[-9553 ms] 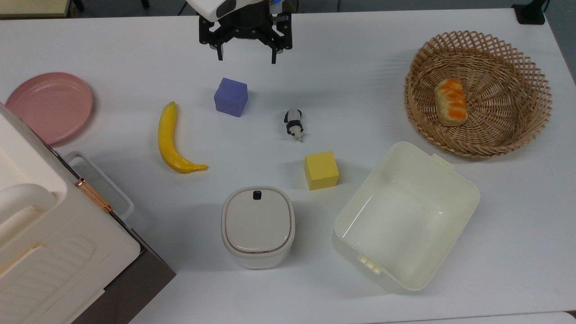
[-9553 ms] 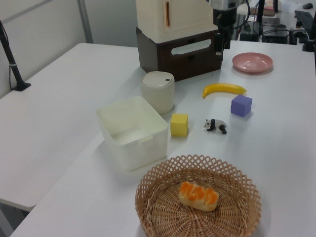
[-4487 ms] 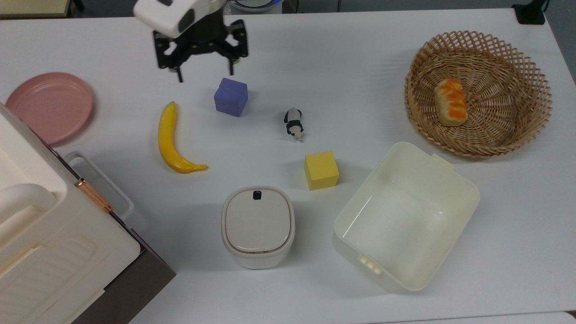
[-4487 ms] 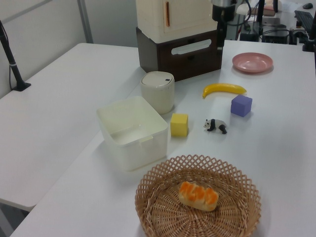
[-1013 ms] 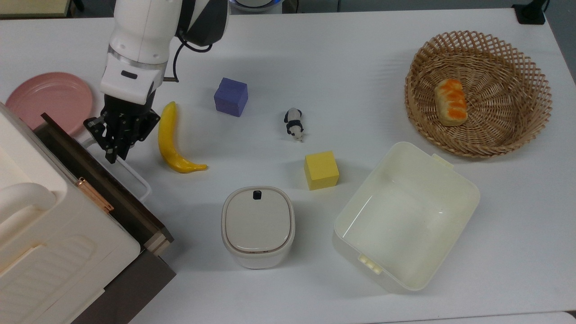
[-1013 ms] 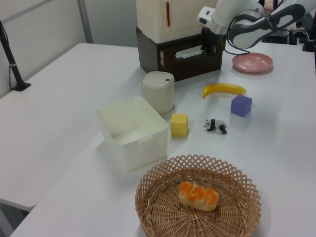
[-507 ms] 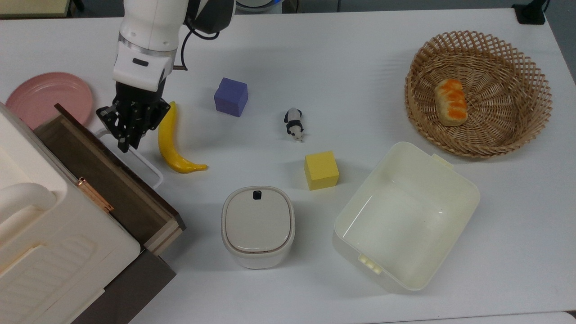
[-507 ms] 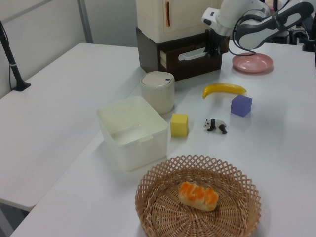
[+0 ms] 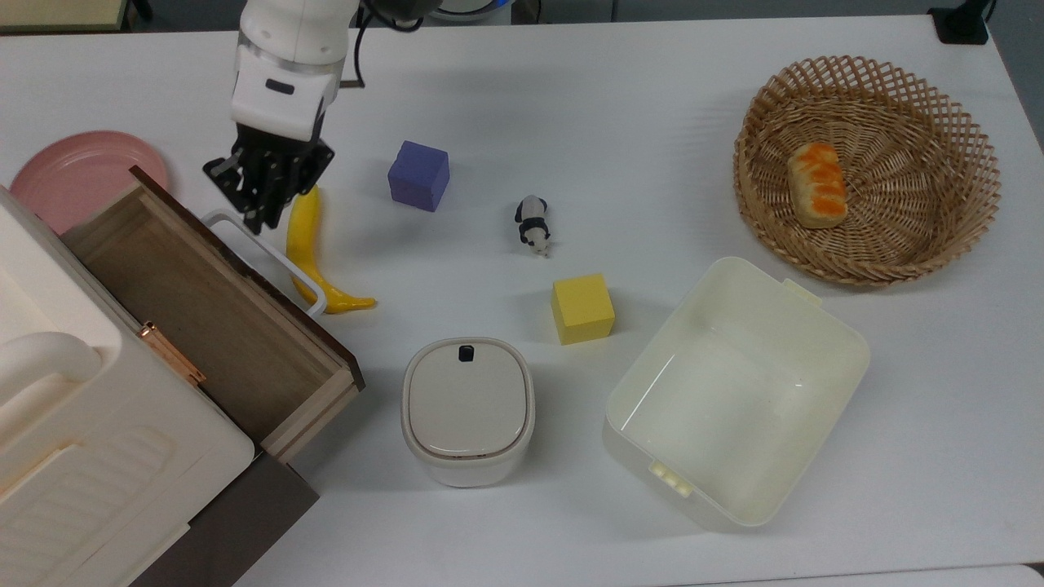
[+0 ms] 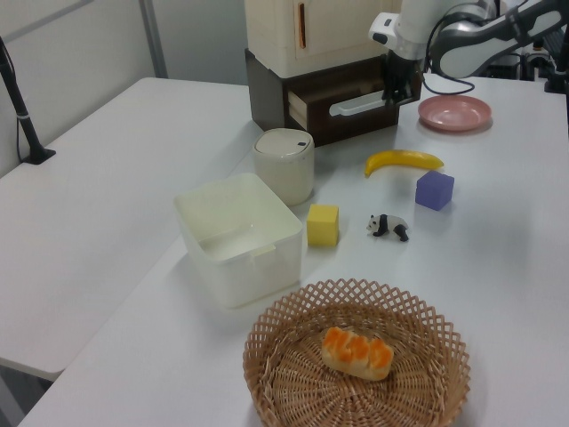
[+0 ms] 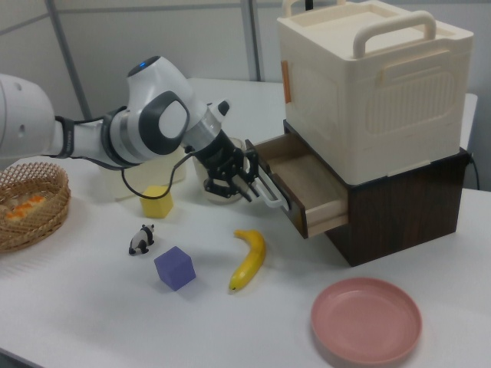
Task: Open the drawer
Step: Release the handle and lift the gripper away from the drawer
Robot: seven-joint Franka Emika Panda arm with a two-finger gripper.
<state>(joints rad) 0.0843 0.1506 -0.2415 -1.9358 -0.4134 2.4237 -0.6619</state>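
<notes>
The drawer (image 9: 204,318) has slid farther out from under the cream appliance (image 9: 90,456), exposing more of its light brown inside. The gripper (image 9: 259,214), at the drawer's white handle (image 9: 269,257), has moved toward the top view's upper right with it; the handle now overlaps the banana (image 9: 314,253)
</notes>
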